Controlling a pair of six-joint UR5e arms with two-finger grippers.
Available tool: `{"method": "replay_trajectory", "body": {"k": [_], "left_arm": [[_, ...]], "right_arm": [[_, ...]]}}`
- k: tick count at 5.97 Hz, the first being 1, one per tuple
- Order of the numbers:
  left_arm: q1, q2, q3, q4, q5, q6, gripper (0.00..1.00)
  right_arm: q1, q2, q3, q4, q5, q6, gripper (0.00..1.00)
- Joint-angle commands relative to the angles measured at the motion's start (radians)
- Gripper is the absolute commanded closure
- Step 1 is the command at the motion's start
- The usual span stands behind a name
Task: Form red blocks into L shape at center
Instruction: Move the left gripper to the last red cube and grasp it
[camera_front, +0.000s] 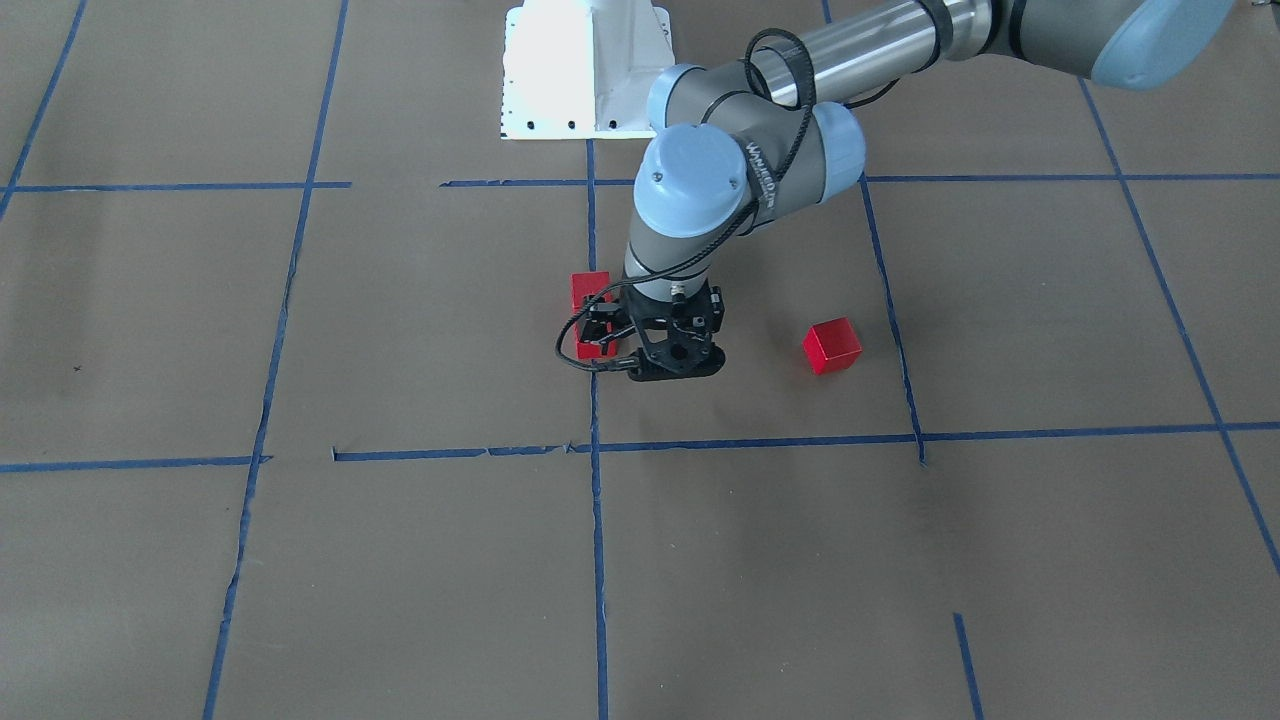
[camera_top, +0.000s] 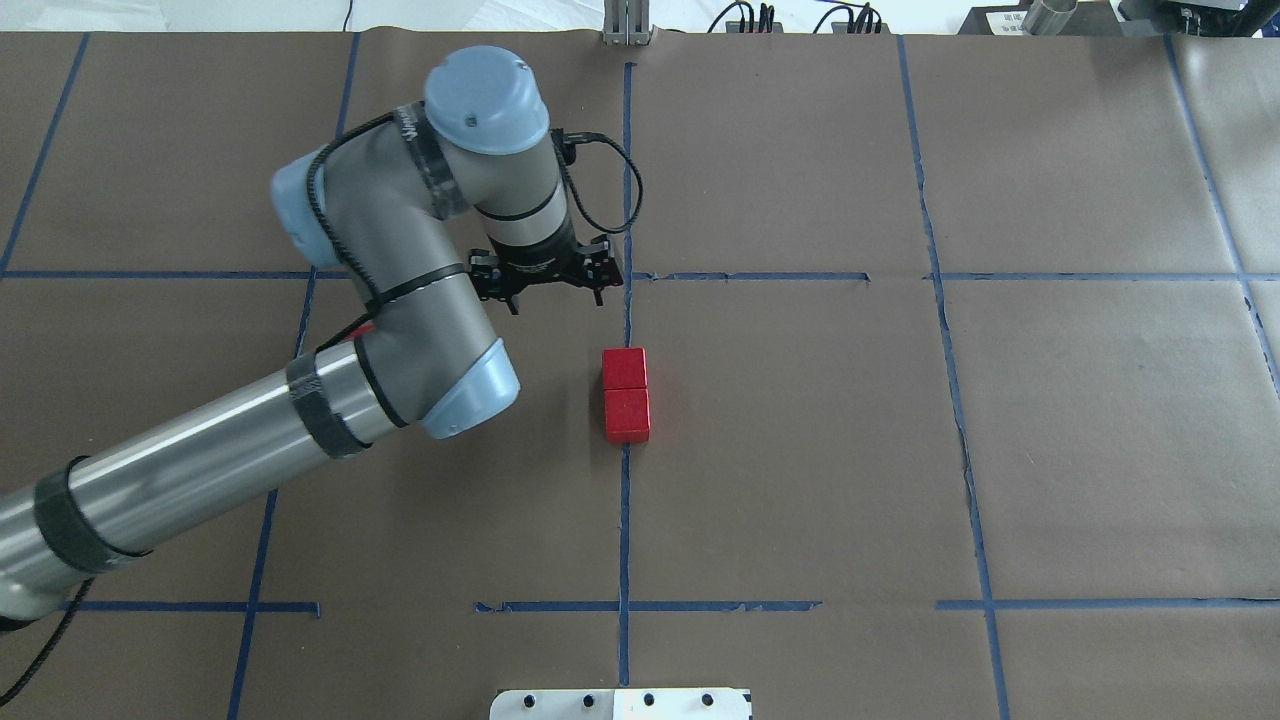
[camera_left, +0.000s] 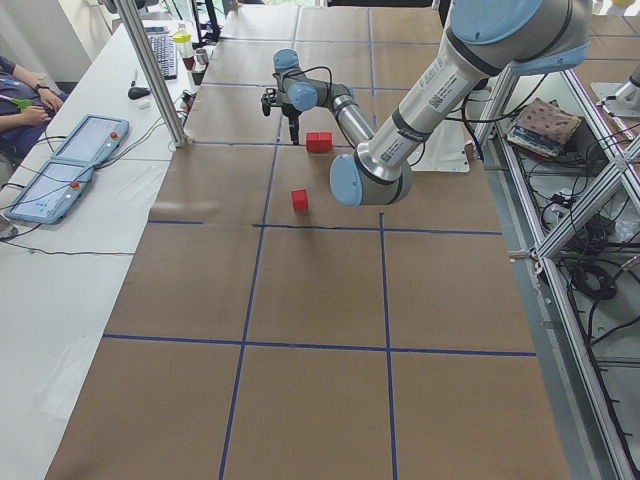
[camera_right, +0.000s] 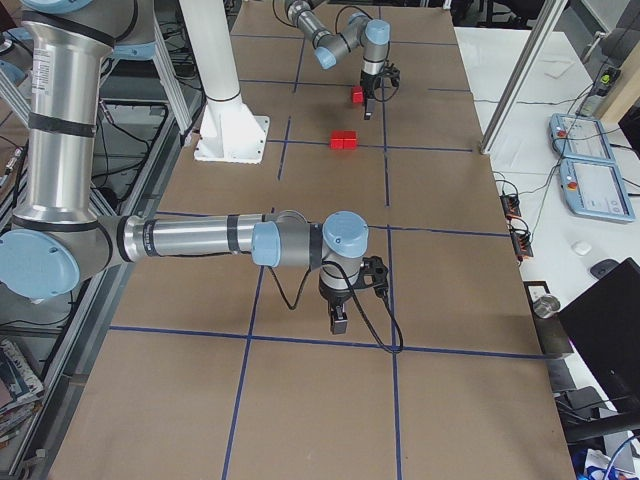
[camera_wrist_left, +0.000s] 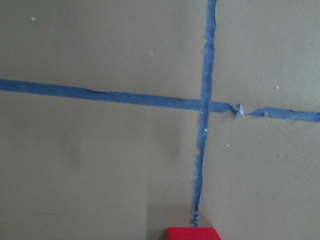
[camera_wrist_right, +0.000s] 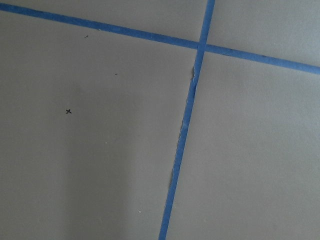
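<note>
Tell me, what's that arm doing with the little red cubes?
The robot is building an L shape at the table's center. Two red blocks already sit touching in a row on the blue tape line. The third block lies apart, toward the robot's left. The left gripper hovers near the pair, apparently holding nothing; its fingers are wide open. The right arm is over bare paper, far from the blocks.

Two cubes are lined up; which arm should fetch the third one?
Left. The left gripper hangs near the paired red blocks, with the loose block on its side; the right gripper is far off.
</note>
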Motion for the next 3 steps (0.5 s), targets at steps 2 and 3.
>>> {"method": "replay_trajectory", "body": {"k": [2,3], "left_arm": [[-0.075,0.335,-0.265,0.016,-0.001,0.084,0.02],[-0.073,0.347,-0.247,-0.011,-0.001,0.083,0.02]], "right_arm": [[-0.001,0.000,0.000,0.000,-0.002,0.000,0.00],[0.001,0.000,0.000,0.000,0.000,0.000,0.00]]}}
